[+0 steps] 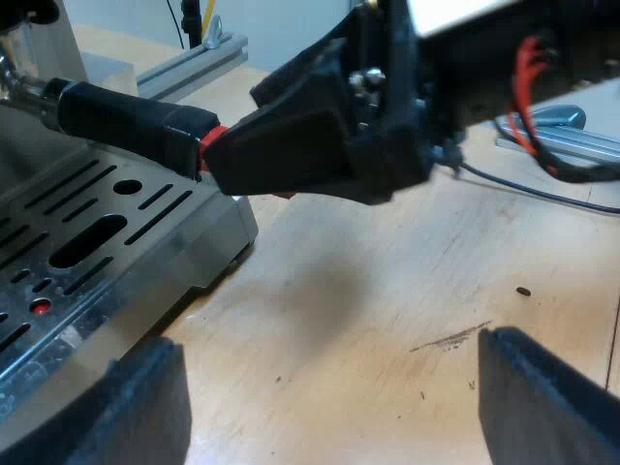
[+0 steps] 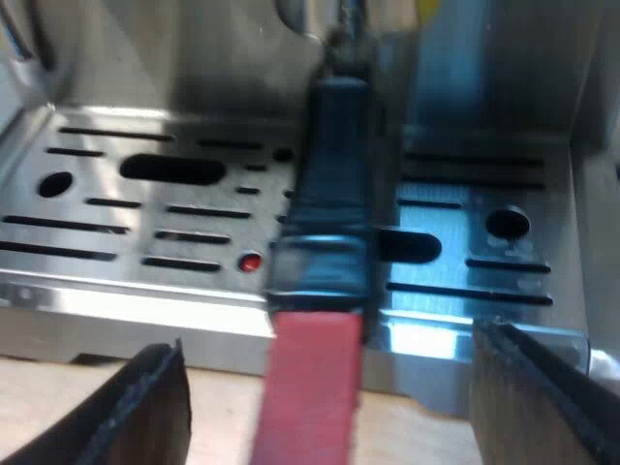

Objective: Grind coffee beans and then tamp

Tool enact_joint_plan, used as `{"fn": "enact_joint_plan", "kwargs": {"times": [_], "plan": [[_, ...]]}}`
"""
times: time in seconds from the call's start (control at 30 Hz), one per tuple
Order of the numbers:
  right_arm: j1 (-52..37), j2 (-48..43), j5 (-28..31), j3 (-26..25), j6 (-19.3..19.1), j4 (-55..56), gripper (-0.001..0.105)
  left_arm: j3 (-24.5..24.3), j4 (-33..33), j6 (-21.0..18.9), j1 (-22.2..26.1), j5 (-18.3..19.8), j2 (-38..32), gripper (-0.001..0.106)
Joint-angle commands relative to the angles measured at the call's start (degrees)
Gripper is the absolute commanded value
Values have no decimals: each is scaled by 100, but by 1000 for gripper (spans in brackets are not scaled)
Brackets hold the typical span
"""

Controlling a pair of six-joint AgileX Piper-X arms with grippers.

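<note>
The metal holder is locked into the espresso machine's front, and its dark handle sticks out over the slotted steel drip tray. Its red end lies between the fingers of my right gripper, which is open, with a clear gap on both sides of the handle. In the left wrist view that right gripper sits at the handle's red tip. My left gripper hangs open over the bare wooden table beside the tray, holding nothing.
The wooden table stretches away from the machine's base, with a dark speck like a bean lying on it. Aluminium rails lie farther off. A small red dot shows in the drip tray.
</note>
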Motion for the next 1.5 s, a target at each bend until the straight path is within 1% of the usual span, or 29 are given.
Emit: {"fn": "enact_joint_plan", "kwargs": {"times": [0.03, 0.3, 0.47, 0.63, 0.7, 0.9, 1.1, 1.5], "plan": [[-152, -10, -317, -48, 51, 102, 62, -17, -98, 5, -26, 63, 13, 65], [-479, 147, -586, -48, 51, 52, 62, -17, -163, 5, -26, 63, 13, 65], [-478, 365, -587, -48, 51, -69, 62, -17, -163, 5, -26, 63, 13, 65], [-478, 589, -497, -48, 51, -437, 62, -17, -163, 5, -26, 63, 13, 65], [-478, 638, -414, -48, 51, -481, 62, -17, -163, 5, -26, 63, 13, 65], [-528, 773, -442, -48, 51, -510, 62, -17, -163, 5, -26, 63, 13, 65], [-526, 771, -415, -48, 51, -728, 62, -17, -163, 5, -26, 63, 13, 65], [-526, 771, -465, -48, 51, -725, 61, -17, -163, 5, -26, 63, 13, 65]]}}
